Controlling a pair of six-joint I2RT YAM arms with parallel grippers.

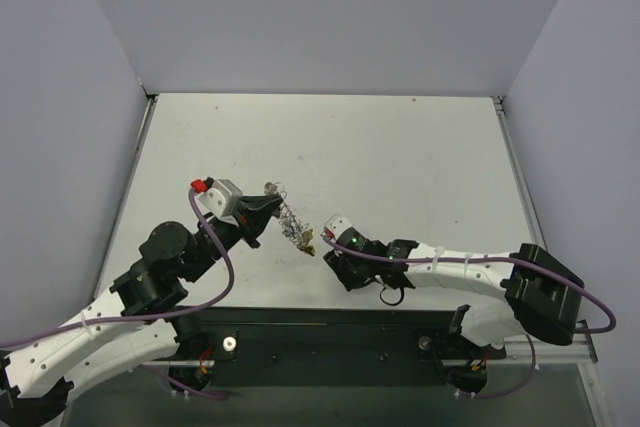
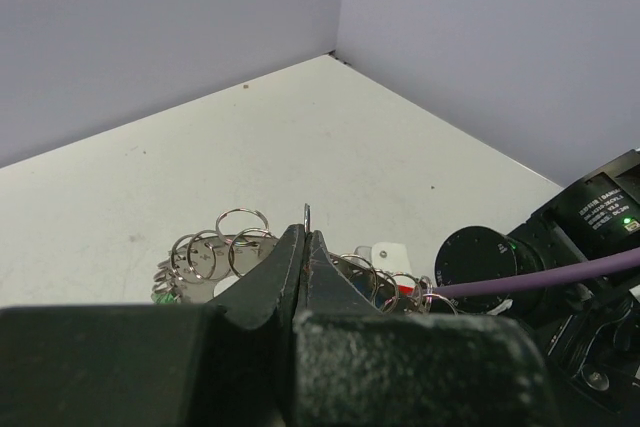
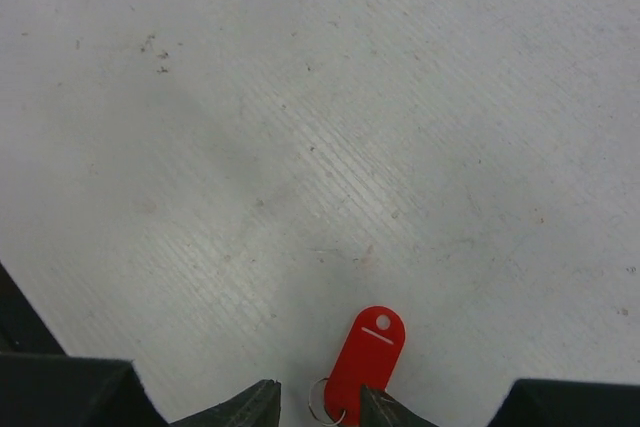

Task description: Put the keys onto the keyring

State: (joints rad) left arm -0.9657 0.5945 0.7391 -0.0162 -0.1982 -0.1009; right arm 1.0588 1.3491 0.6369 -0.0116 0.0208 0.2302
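Note:
My left gripper point(image 1: 268, 213) is shut on the thin wire of the keyring point(image 1: 290, 226) and holds it off the table; a gold-yellow tag point(image 1: 308, 245) hangs at its lower end. In the left wrist view the wire point(image 2: 306, 215) sticks up between the closed fingertips, with several small split rings point(image 2: 243, 234) and bits of green, red and white behind. My right gripper point(image 1: 334, 253) points down just right of the keyring. In the right wrist view it point(image 3: 318, 409) is open over a red-tagged key point(image 3: 367, 359) with a small ring point(image 3: 322, 411) lying on the table between the fingertips.
The white table point(image 1: 400, 167) is walled by grey panels at the back and both sides. Its dark front edge point(image 1: 330, 315) runs by the arm bases. A purple cable point(image 2: 540, 275) and the right wrist body point(image 2: 590, 217) sit close to the right of the left gripper.

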